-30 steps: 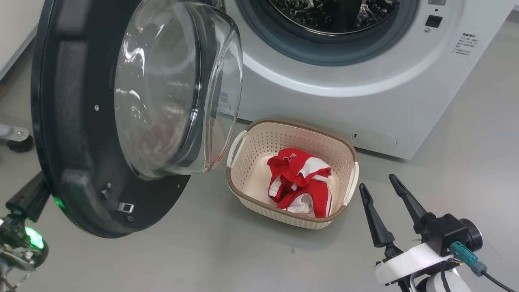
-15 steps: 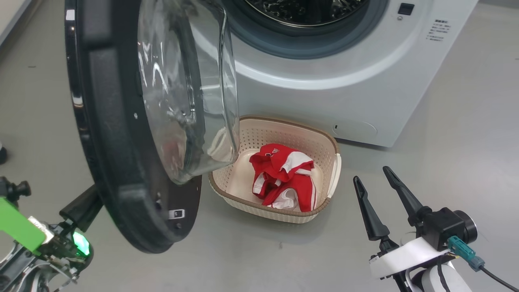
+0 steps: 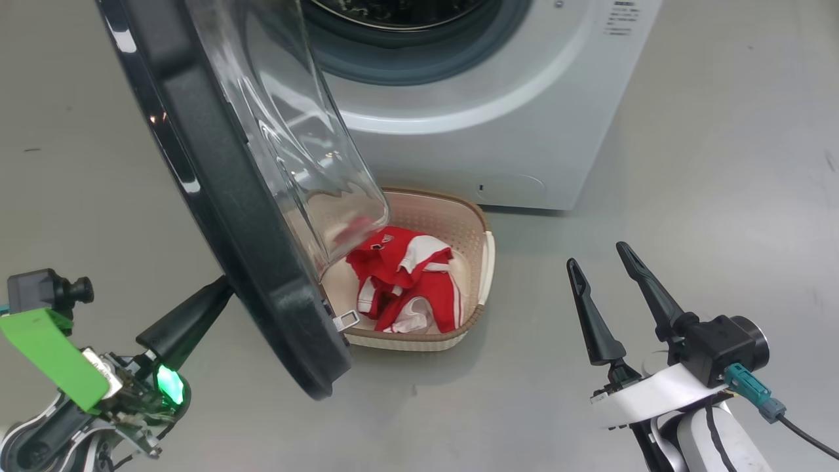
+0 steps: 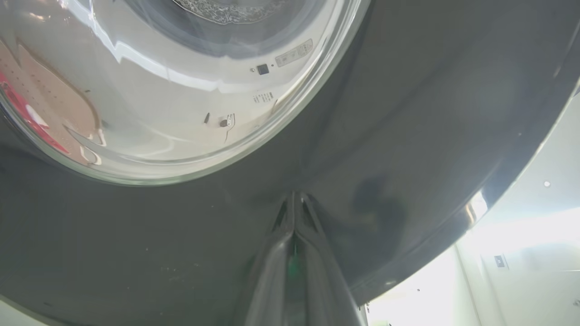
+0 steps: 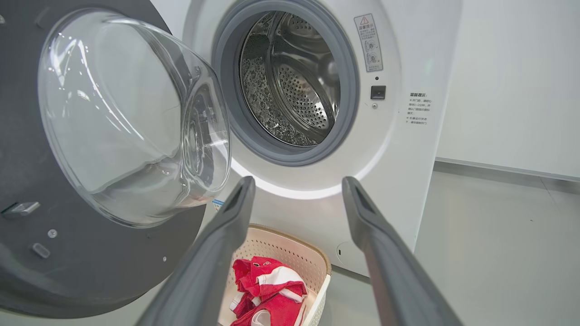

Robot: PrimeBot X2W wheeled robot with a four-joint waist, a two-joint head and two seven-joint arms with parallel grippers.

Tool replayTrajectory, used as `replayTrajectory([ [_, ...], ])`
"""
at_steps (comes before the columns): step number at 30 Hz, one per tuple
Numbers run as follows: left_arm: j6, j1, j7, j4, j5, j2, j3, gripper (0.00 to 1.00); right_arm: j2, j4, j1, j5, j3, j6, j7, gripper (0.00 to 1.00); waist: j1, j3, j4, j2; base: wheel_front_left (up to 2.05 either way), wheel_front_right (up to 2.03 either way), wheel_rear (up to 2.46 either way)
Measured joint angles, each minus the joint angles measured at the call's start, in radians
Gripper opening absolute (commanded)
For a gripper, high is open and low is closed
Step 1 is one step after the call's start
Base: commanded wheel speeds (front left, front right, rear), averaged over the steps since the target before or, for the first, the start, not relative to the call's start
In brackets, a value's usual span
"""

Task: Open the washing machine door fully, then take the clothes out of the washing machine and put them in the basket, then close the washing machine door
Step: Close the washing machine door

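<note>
The washing machine door [image 3: 223,190] stands half swung, its black rim edge-on to me and its glass bowl [image 3: 295,131] hanging over the left part of the basket [image 3: 484,262]. My left gripper [image 3: 219,292] is shut, and its tip rests against the door's dark outer face [image 4: 408,113], where the left gripper [image 4: 294,197] presses on it. The red and white clothes [image 3: 406,282] lie in the cream basket on the floor before the white washing machine [image 3: 491,131]. The steel drum [image 5: 294,77] looks empty. My right gripper [image 3: 596,254] hangs open to the right of the basket, holding nothing.
Grey floor [image 3: 721,164] spreads to the right of the machine and around my right arm. A white wall [image 5: 507,81] stands behind the machine on its right side. The basket [image 5: 312,271] sits close under the drum opening, within the door's sweep.
The camera has turned, shifting the whole picture left. The door has swung toward the machine and now overlaps the basket, with my left gripper following against its outer face. The right gripper stays open.
</note>
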Motion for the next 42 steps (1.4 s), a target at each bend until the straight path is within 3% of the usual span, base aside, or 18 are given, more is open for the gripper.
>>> replayTrajectory([
  [9, 0.000, -0.011, -0.010, 0.004, 0.035, -0.029, -0.012, 0.00, 0.004, -0.035, -0.025, 0.002, -0.007, 0.000, 0.000, 1.00, 0.0000, 0.023, -0.107, 0.0000, 0.00, 0.00, 0.00],
  [25, 0.002, -0.175, -0.053, 0.068, 0.062, -0.050, -0.026, 0.00, 0.010, -0.048, -0.054, 0.029, -0.008, 0.000, 0.000, 1.00, 0.0000, 0.093, -0.283, 0.0000, 0.00, 0.00, 0.00],
  [42, 0.077, -0.414, -0.125, 0.140, 0.122, -0.044, 0.003, 0.00, 0.017, -0.070, -0.100, 0.098, 0.032, 0.001, 0.000, 1.00, 0.0000, 0.209, -0.444, 0.0000, 0.00, 0.00, 0.00],
])
